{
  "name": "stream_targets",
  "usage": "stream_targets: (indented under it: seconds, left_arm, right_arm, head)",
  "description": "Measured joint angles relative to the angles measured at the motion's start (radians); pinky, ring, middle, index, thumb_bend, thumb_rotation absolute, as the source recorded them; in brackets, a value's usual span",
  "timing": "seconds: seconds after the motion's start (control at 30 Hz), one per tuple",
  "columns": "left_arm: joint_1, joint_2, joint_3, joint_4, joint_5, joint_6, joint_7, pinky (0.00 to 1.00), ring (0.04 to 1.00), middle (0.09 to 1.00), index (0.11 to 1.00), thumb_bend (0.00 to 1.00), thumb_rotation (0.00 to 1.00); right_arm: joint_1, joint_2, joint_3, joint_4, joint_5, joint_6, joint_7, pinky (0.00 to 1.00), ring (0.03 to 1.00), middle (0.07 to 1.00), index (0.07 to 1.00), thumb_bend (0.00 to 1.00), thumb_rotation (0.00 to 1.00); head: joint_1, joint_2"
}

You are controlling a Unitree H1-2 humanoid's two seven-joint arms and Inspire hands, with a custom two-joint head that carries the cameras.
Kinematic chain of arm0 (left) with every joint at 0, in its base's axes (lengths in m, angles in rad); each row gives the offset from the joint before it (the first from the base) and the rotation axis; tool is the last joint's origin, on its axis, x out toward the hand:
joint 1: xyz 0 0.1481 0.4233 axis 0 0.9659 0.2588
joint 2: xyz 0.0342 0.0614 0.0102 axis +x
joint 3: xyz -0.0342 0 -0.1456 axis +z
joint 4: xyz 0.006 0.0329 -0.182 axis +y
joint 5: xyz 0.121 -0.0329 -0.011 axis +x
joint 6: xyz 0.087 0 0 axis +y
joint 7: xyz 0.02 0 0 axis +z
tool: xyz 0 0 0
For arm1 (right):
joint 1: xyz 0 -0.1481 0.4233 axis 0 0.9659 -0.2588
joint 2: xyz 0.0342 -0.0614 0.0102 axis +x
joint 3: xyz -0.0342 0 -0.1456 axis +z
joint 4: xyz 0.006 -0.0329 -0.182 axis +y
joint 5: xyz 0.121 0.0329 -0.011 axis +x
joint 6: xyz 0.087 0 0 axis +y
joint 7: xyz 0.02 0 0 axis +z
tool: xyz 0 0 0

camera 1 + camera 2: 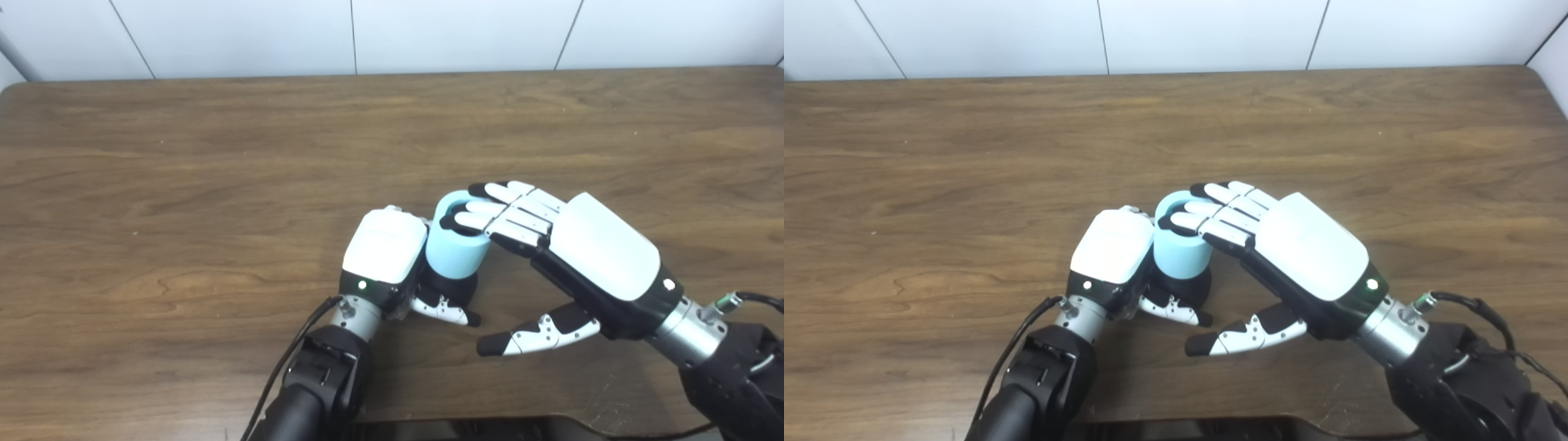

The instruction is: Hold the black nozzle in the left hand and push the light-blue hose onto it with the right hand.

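The light-blue hose (456, 252), a short upright tube, sits on top of the black nozzle (454, 288) near the table's front middle. Only the nozzle's lower part shows below the hose. My left hand (386, 248) is shut around the nozzle from the left, its thumb curled across the front. My right hand (588, 245) comes in from the right with its fingers (508, 211) stretched flat over the hose's open top rim, resting on it. Its thumb (539, 334) hangs free below, apart from the hose. The same shows in the right eye view, with the hose (1182, 254) between both hands.
The brown wooden table (245, 153) stretches to a white panelled wall at the back. Black cables run along both forearms near the front edge.
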Motion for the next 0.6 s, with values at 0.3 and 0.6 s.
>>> stream_targets:
  seconds: [0.3, 0.6]
  left_arm:
    - [0.001, 0.000, 0.001, -0.003, 0.002, 0.000, -0.003, 0.76, 0.602, 0.526, 0.459, 0.52, 0.00]
    - [0.002, 0.000, 0.001, -0.005, 0.006, 0.001, -0.007, 0.76, 0.606, 0.521, 0.463, 0.52, 0.00]
  right_arm:
    - [0.009, -0.004, 0.012, 0.006, -0.003, 0.000, -0.018, 0.89, 0.878, 0.859, 0.835, 0.55, 0.92]
    - [0.009, -0.009, 0.020, 0.010, -0.005, 0.001, -0.028, 0.88, 0.870, 0.855, 0.835, 0.55, 0.91]
  head:
    - [0.002, 0.003]
    - [0.003, 0.006]
